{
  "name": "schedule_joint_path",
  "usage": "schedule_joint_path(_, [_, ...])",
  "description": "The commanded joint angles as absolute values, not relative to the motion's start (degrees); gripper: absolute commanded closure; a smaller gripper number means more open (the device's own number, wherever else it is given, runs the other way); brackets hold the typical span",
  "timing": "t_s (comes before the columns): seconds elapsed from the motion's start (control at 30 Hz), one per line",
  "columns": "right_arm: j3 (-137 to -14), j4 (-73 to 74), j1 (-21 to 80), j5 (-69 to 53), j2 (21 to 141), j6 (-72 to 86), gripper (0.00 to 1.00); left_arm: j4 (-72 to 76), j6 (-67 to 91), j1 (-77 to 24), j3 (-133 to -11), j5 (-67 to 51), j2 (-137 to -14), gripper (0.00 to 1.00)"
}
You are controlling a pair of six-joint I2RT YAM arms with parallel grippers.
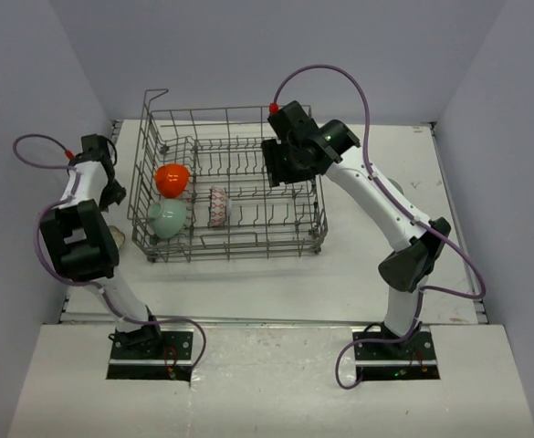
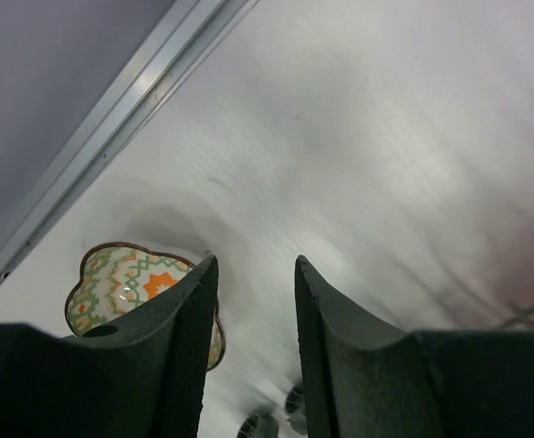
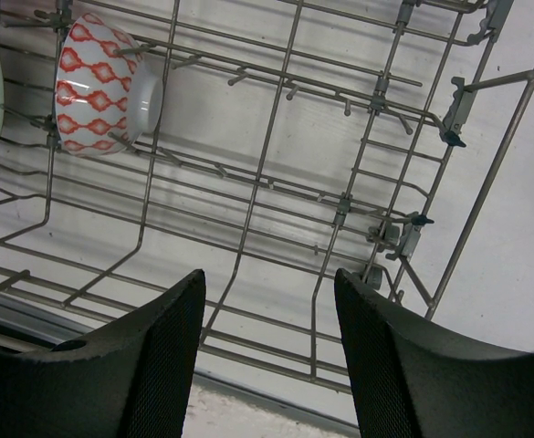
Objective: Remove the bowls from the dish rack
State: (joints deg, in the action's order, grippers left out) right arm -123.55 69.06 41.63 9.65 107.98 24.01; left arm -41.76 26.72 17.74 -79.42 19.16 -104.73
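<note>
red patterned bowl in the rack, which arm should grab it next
Right, likely: the right gripper, open, hovers over the dish rack with the bowl in view; the left gripper is outside it.

The dish rack (image 1: 248, 245) stands on the table (image 1: 340, 274), about midway across and toward the far side. Three bowls sit in its left part: the rear bowl (image 1: 172, 178) just behind the front bowl (image 1: 168, 218), and the third bowl (image 1: 217, 206) on edge to their right. A fourth bowl (image 2: 125, 283) lies on the table left of the rack, near the table's left edge.
</note>
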Motion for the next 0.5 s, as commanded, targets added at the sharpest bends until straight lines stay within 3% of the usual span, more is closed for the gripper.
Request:
schedule_joint_path(0.0, [-125.68, 69.7, 41.92, 9.85, 108.02, 24.7, 0.4, -44.11, 28.56, 18.19, -87.09, 15.04, -100.46, 0.59])
schedule_joint_path(0.3, [-127.27, 69.7, 41.92, 8.7, 108.72, 24.78, 0.4, -45.33, 32.43, 13.9, -96.84, 11.24, -87.27, 0.56])
schedule_joint_path(0.47, [-125.51, 69.08, 41.92, 8.0, 108.2, 24.96, 0.4, -39.21, 33.49, 7.74, -92.12, 1.26, -83.15, 0.6])
